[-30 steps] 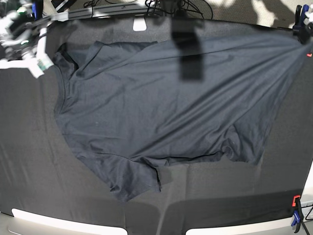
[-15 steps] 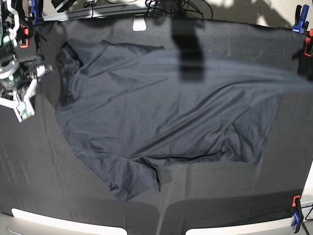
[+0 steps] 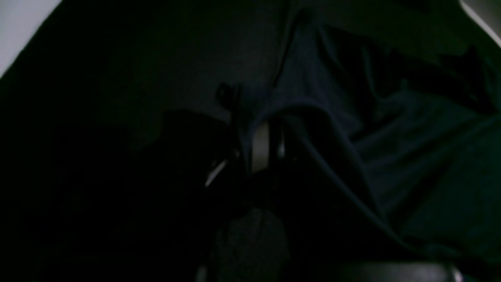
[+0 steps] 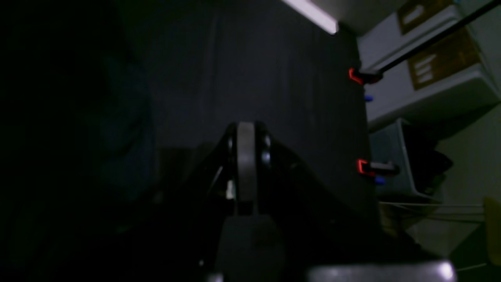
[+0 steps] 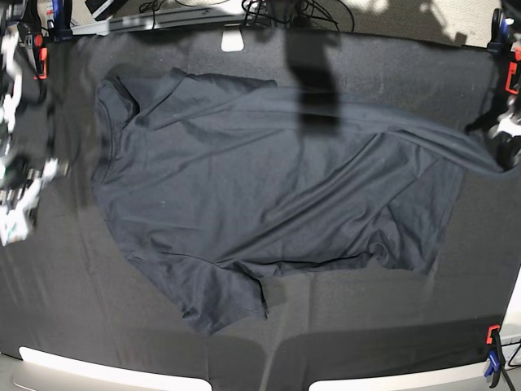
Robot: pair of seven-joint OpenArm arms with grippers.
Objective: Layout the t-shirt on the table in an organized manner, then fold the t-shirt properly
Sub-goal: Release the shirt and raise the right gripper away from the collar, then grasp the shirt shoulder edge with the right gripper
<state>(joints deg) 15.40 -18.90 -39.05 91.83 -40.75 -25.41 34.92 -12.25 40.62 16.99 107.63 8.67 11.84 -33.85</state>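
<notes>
The left gripper (image 3: 260, 147) is clamped on a fold of the dark charcoal-grey short-sleeved soft fabric t-shirt (image 5: 269, 187), out at the shirt's hem end on the base view's right edge, where a taut ridge of cloth runs up off the table toward it. The right gripper (image 4: 245, 156) has its fingers pressed together with nothing between them; it hangs just beyond the shirt's collar end, a blurred shape at the base view's left edge.

One t-shirt, two arms, and the wide table (image 5: 73, 301) under its matte black creased cloth. The shirt lies across the table's middle, long axis running side to side: round neck toward the right arm, hem toward the left arm. One sleeve points at the table's near edge; the near hem corner is bunched.

What matters next, I'd judge: the shirt stretches away from the left gripper toward the collar, so a pull outward along that axis should flatten the ridge. The right arm is nearer the collar and shoulder, should that end need pinning.

I count five red-and-blue clamps (image 5: 492, 346) around the table's edges.
</notes>
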